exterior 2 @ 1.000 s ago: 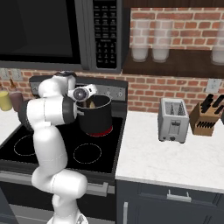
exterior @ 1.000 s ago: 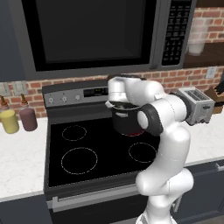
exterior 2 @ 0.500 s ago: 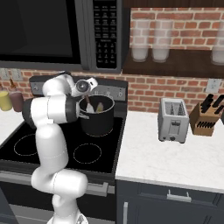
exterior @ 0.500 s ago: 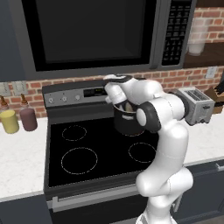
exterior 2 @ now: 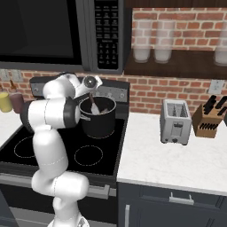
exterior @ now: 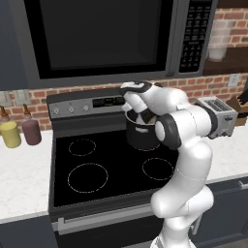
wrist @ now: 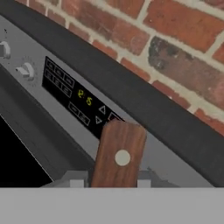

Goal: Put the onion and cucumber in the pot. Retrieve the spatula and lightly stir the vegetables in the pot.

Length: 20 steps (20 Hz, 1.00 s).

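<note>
Hand [exterior 2: 91,90] pinches the spatula [wrist: 118,156] by its handle, blade down inside the pot [exterior 2: 98,119]; stirring seems underway, a vegetable partly visible.

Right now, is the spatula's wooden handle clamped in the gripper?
Yes. In the hand view the spatula handle rises from between the two fingertips of the gripper, in front of the stove's control panel.

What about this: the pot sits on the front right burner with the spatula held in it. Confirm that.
Wrong burner. The pot sits on the back right one; the right base view shows the front right burner bare. The spatula is indeed held in it.
</note>
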### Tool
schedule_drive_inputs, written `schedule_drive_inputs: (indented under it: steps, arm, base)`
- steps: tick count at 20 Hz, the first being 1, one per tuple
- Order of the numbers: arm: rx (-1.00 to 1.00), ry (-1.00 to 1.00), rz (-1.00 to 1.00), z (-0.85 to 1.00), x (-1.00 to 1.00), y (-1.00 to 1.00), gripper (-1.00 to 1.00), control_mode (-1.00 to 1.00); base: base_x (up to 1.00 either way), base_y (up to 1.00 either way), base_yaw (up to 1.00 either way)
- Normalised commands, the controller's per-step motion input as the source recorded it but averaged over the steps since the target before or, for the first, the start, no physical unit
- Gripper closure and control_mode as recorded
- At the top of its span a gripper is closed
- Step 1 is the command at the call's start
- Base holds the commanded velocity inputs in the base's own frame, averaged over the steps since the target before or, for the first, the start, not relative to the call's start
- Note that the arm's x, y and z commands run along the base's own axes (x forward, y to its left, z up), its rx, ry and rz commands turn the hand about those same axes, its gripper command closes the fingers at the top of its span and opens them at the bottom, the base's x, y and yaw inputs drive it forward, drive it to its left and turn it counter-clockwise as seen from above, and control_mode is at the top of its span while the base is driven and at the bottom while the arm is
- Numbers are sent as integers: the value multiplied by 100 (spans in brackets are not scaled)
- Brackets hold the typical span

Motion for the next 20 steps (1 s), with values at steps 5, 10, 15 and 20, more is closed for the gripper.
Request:
schedule_drive_inputs:
  steps: [5,10,15,20]
  arm:
    - [12,0,14,-34,-18,-10,100,-100]
    - [21,0,17,-46,0,0,100,-100]
    - [18,-6,17,-43,4,-10,100,-100]
    - [7,-9,10,-51,1,-49,100,-100]
  base:
    - [0,0,0]
    - [0,0,0]
    - [0,0,0]
    - [0,0,0]
